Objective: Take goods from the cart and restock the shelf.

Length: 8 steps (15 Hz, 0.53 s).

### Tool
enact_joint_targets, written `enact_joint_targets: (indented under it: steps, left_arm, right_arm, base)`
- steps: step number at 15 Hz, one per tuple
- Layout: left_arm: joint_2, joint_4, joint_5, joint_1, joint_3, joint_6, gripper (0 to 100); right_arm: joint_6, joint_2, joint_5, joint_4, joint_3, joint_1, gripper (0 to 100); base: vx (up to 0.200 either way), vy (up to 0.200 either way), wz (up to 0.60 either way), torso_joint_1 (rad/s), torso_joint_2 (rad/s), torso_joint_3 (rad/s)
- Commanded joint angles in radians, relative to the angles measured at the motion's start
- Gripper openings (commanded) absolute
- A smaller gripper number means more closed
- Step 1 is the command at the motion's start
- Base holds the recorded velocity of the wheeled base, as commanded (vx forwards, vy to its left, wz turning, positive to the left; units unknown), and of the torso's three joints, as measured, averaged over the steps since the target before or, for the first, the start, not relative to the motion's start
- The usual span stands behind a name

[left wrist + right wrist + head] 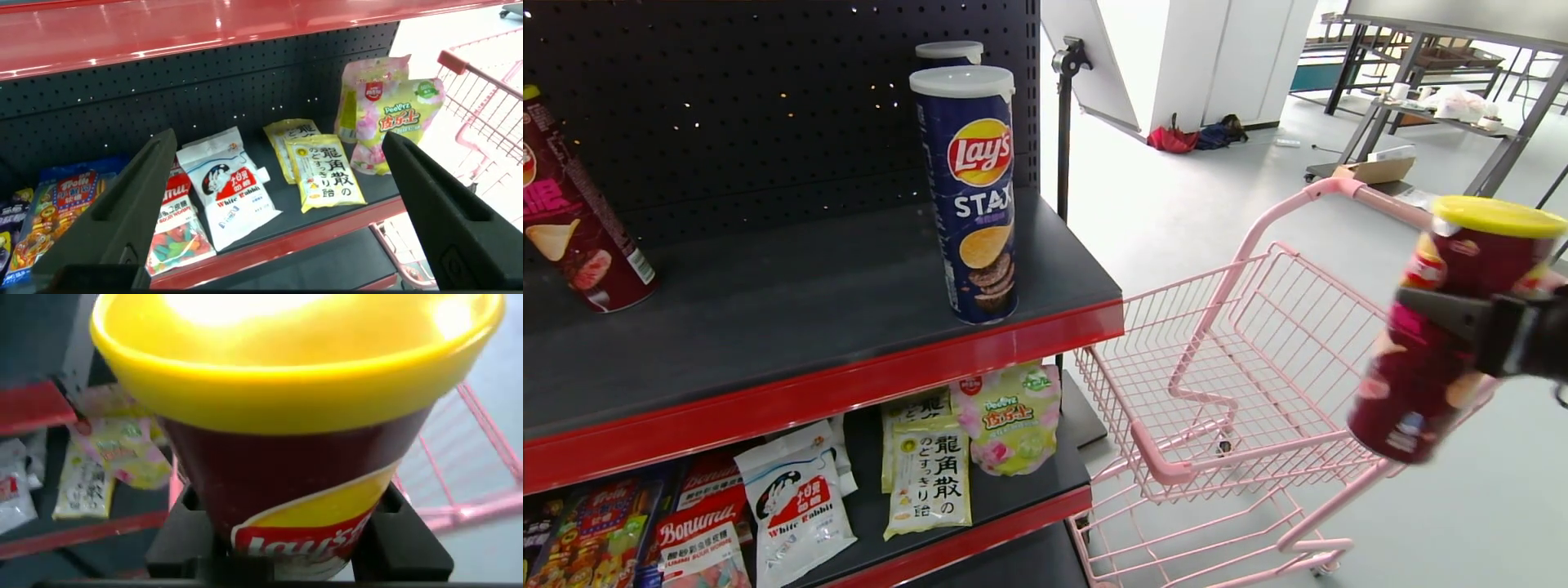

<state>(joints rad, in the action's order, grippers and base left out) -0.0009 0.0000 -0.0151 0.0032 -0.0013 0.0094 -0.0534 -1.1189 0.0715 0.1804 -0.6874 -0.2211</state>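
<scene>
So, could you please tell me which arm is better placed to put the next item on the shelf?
Right. The right claw grips the maroon chip can by the pink cart, near the top shelf. The left claw is open and empty, facing snack bags lower down.

Bright room light, floor (1176, 204) near washed out; pegboard (727, 106) dark with pinprick light leaks. Head view bows at edges. Right wrist: yellow lid (294, 384) blown out, soft. Left wrist: glare on red shelf lip (204, 33).
</scene>
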Motion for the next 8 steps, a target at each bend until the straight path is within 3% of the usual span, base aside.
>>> enact_joint_targets:
  steps: [1, 4, 8]
  left_arm:
    - [0.001, 0.0, 0.0, 0.0, 0.0, 0.0, 100]
    - [0.001, 0.0, 0.0, 0.0, 0.0, 0.0, 100]
    - [0.001, 0.0, 0.0, 0.0, 0.0, 0.0, 100]
  right_arm:
    - [0.067, 0.515, 0.053, -0.415, 0.124, 0.134, 0]
    - [0.119, 0.614, 0.059, -0.455, 0.158, 0.2, 0]
    - [0.126, 0.669, 0.059, -0.516, 0.167, 0.203, 0]
  base:
    - [0.0, 0.0, 0.0, 0.0, 0.0, 0.0]
    - [0.0, 0.0, 0.0, 0.0, 0.0, 0.0]
    - [0.0, 0.0, 0.0, 0.0, 0.0, 0.0]
